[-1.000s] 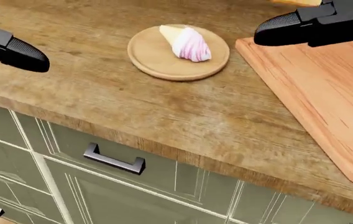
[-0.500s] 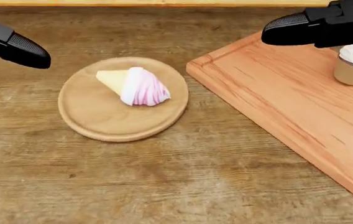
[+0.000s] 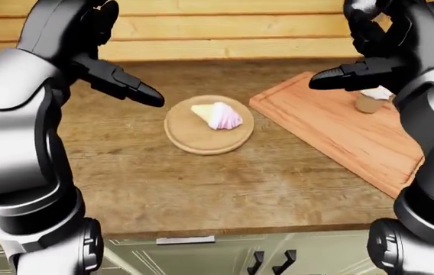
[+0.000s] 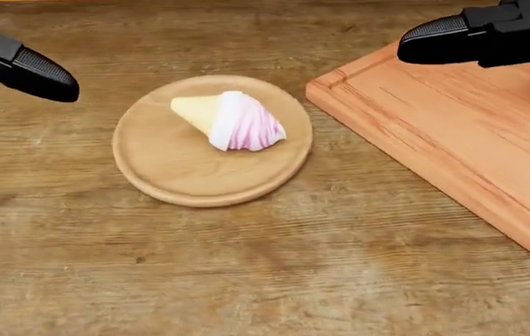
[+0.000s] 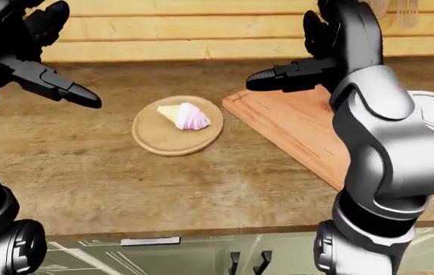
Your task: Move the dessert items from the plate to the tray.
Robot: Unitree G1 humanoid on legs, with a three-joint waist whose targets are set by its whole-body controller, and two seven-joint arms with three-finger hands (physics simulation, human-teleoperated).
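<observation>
Ice-cream cone [image 4: 230, 120] on its side on plate [image 4: 157, 168], now shifted rightward in head view as camera moved; cupcake [image 3: 370, 100] already on tray [image 4: 451, 133]; left robot hand [image 4: 22, 66] and right robot hand [image 4: 475, 38] open, empty, poised above bench [image 4: 246, 273].

the cone dessert [image 4: 232, 120] lies on the plate [image 4: 167, 168], the tray [image 4: 451, 133] just right of it.
</observation>
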